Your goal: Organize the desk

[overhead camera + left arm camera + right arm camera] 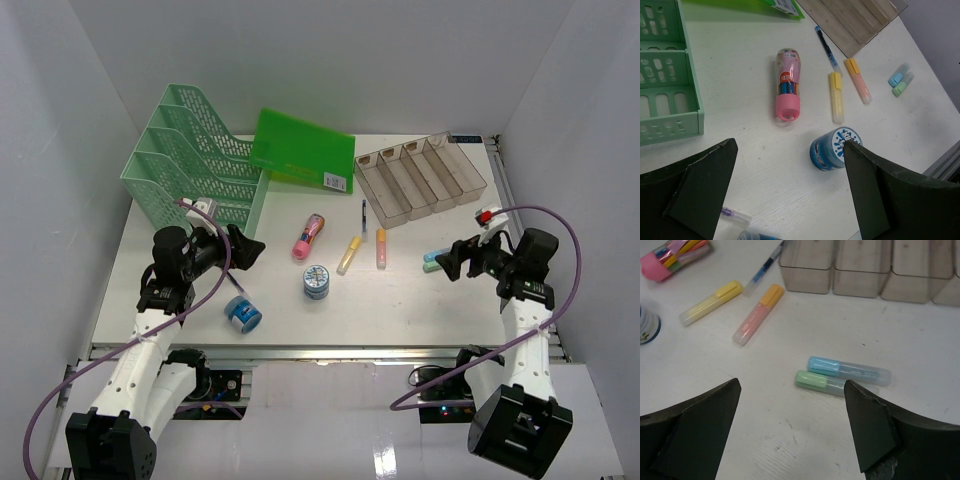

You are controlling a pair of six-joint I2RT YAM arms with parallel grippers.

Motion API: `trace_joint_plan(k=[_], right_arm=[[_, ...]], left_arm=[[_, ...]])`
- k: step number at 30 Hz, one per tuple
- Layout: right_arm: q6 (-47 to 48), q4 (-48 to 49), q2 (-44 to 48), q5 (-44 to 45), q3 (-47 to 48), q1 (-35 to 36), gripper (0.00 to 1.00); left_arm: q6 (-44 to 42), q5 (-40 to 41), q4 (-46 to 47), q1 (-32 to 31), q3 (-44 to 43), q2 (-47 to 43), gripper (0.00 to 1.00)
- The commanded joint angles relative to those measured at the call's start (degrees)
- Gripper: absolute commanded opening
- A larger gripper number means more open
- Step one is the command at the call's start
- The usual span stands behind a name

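The white desk (420, 310) carries a clear compartmented tray (420, 178) at its far right, and the tray's slots hold nothing. Just near-left of the tray lie a thin pen (364, 214), an orange highlighter (381, 248) and a yellow highlighter (348, 255), side by side but apart. Further left of the tray a pink-capped tube of pens (308, 236) lies on its side, and nearer than that stands a round blue tub (317, 281). A second blue tub (243, 314) lies well to the tray's near-left. On the near side of the tray, a blue highlighter (847, 369) and a green highlighter (832, 383) lie touching, parallel. Left of the tray a green folder (303, 148) leans on a mint-green file rack (190, 160). The right gripper (791, 384) hovers over the blue and green pair, jaws spread wide and empty. The left gripper (790, 144) is likewise wide apart, holding nothing, far left of the tray.
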State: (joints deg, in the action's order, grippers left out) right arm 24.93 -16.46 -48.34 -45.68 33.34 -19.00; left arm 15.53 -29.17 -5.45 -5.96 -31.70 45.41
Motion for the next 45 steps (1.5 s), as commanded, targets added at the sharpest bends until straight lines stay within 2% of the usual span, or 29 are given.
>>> trace_joint_plan(k=[1, 2, 5, 7, 9, 11, 14, 17, 26, 30, 45], right_arm=[[42.5, -27.1, -2.2, -9.1, 10.6, 1.4, 0.9], [50.4, -33.6, -3.9, -7.3, 13.8, 1.4, 0.9], [60.2, -41.6, -8.4, -2.6, 18.8, 1.4, 0.92], [75.0, -46.9, -12.6, 0.5, 21.3, 1.4, 0.98], [89.3, -54.7, -18.8, 3.7, 24.2, 1.4, 0.92], [93.3, -58.6, -24.2, 6.4, 28.0, 1.4, 0.83], [97.0, -58.7, -28.4, 10.2, 30.2, 1.7, 0.75], [98.5, -58.4, -31.8, 13.4, 31.1, 3.7, 0.73], [90.6, -46.0, -37.3, 24.0, 29.8, 14.5, 0.71], [88.5, -44.8, -42.2, 24.8, 32.2, 15.5, 0.67], [83.3, -37.5, -47.9, 31.6, 31.3, 17.1, 0.6]], left_arm=[[0.0, -1.4, 1.4, 0.1, -1.5, -0.9, 0.98], [0.0, -1.4, 1.3, 0.1, -1.6, -0.8, 0.98], [0.0, -1.5, 1.3, 0.1, -1.7, -0.9, 0.98], [0.0, -1.6, 1.3, 0.1, -1.6, -1.1, 0.98], [0.0, -1.7, 1.2, 0.1, -1.6, -1.1, 0.98], [0.1, -1.7, 1.2, 0.1, -1.7, -1.2, 0.98], [-0.1, -1.7, 1.2, 0.1, -1.7, -1.4, 0.98], [-0.1, -1.8, 1.3, 0.1, -1.7, -1.4, 0.98], [-0.1, -2.1, 1.4, 0.1, -1.8, -1.4, 0.98], [-0.3, -1.7, 1.3, 0.1, -1.9, -1.1, 0.98], [-0.4, -1.8, 1.2, 0.2, -2.1, -0.6, 0.98]])
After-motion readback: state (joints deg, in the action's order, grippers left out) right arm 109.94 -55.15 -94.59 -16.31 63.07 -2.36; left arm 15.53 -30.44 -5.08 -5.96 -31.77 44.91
